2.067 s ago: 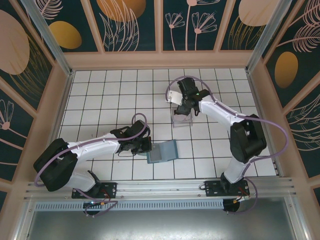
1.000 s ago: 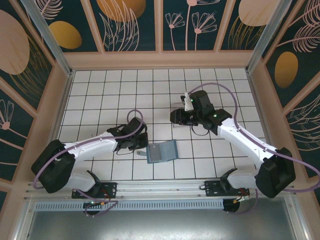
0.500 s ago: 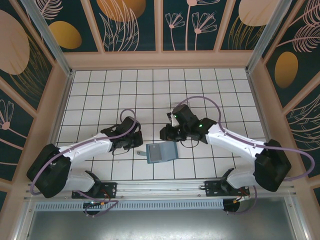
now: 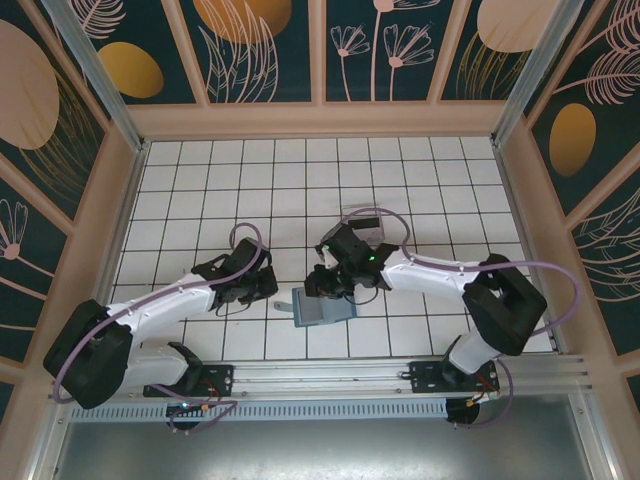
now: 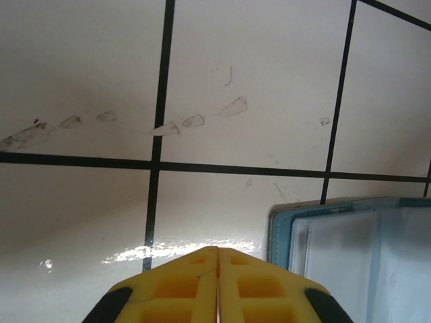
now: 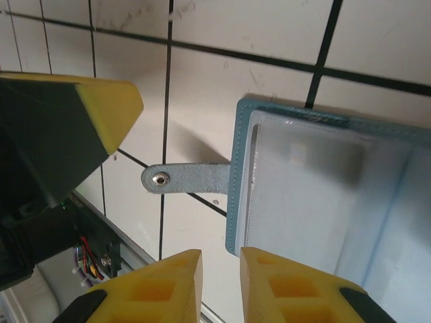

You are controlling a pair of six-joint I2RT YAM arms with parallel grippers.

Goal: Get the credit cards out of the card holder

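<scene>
The teal-blue card holder (image 4: 325, 308) lies open on the white tiles near the front, its strap tab (image 4: 283, 306) pointing left. In the right wrist view the card holder (image 6: 316, 182) shows a pale flat inner panel; I cannot make out separate credit cards in it. My right gripper (image 4: 313, 287) hovers at the holder's left edge, and the right gripper (image 6: 221, 259) is open by a narrow gap with nothing between its fingers. My left gripper (image 4: 270, 288) sits just left of the strap. The left gripper (image 5: 217, 250) is shut and empty, with the holder's corner (image 5: 337, 242) to its right.
A clear plastic tray (image 4: 368, 222) stands behind the right arm, partly hidden by it. A metal rail (image 4: 320, 375) runs along the front edge, and wooden walls enclose the tiled floor. One of the left gripper's yellow fingertips (image 6: 108, 108) shows close by at the top left of the right wrist view.
My right arm has swung from the clear tray at the back down to the holder's left edge. The left gripper has drawn back leftward off the holder, uncovering the strap.
</scene>
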